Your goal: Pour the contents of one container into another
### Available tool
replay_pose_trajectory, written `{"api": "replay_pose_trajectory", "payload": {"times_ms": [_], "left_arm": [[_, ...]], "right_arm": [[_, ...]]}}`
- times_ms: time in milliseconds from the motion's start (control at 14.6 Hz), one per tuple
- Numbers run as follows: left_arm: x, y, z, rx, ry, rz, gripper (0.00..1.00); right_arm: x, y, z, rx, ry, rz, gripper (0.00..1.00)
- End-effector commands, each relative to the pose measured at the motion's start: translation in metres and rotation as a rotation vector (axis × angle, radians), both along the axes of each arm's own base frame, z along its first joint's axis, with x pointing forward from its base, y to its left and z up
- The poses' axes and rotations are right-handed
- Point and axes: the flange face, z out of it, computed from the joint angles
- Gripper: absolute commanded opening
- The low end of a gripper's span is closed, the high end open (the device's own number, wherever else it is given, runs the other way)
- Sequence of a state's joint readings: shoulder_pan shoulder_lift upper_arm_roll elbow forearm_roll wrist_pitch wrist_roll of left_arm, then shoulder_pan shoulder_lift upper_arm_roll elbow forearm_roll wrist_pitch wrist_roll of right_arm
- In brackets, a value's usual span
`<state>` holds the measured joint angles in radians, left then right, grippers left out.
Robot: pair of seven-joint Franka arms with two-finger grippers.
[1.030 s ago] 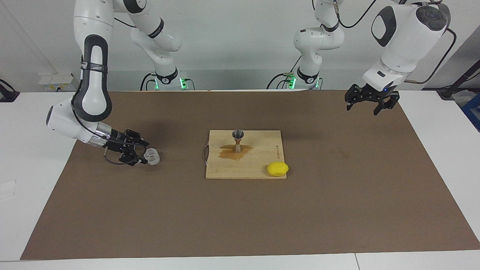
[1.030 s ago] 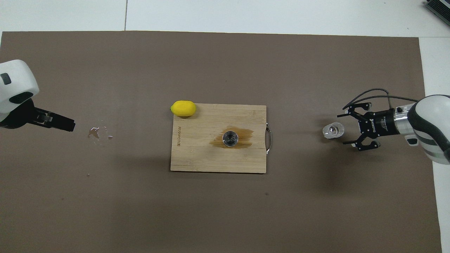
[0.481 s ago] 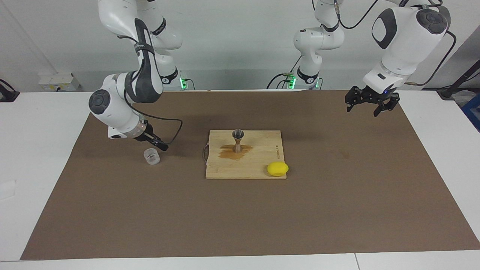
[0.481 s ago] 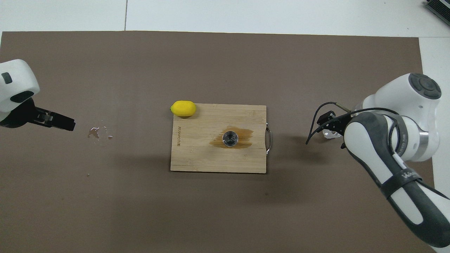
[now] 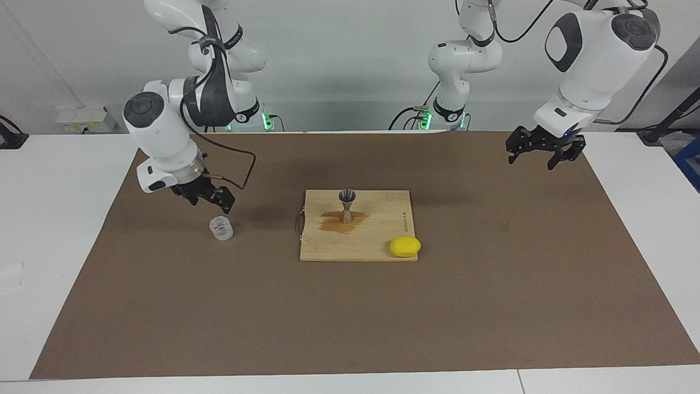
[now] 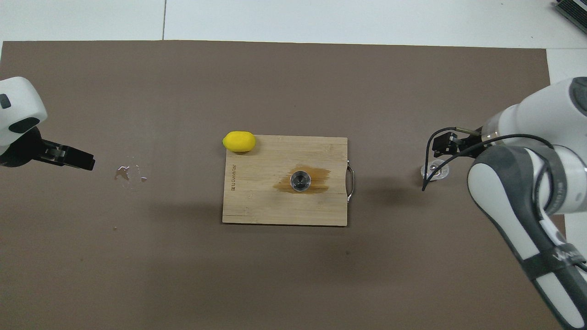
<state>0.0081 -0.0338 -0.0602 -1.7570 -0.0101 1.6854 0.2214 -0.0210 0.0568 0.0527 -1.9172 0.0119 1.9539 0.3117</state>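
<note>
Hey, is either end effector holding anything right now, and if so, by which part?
Nothing is held. The right end effector hangs open above the clear cup, which stands alone on the mat. The left end effector waits open and empty over the mat.

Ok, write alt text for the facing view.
A metal jigger stands on a stained cutting board beside a lemon. The right gripper hangs open above a clear cup; the left gripper waits, open.
</note>
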Motion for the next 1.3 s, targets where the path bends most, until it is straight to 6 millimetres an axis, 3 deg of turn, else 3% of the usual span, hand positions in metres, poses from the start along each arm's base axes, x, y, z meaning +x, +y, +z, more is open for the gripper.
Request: {"api": "replay_pose_trajectory", "payload": {"times_ms": [0, 137, 481, 824, 1236], "left_arm": [[0.0, 0.006, 0.002, 0.022, 0.009, 0.023, 1.0], [0.0, 0.006, 0.005, 0.022, 0.004, 0.034, 1.0], [-0.004, 0.008, 0.012, 0.024, 0.004, 0.044, 1.0], [-0.004, 0.008, 0.01, 0.024, 0.009, 0.044, 1.0], [-0.006, 0.01, 0.015, 0.024, 0.018, 0.048, 1.0]], "right_arm": [[-0.01, -0.014, 0.057, -0.022, -0.027, 0.062, 0.99], [-0.01, -0.025, 0.101, -0.029, -0.013, 0.05, 0.99], [-0.011, -0.037, 0.159, -0.071, 0.01, 0.132, 0.99], [-0.022, -0.015, 0.154, -0.037, 0.088, 0.181, 0.99], [-0.02, -0.003, 0.155, -0.023, 0.067, 0.194, 0.99]]}}
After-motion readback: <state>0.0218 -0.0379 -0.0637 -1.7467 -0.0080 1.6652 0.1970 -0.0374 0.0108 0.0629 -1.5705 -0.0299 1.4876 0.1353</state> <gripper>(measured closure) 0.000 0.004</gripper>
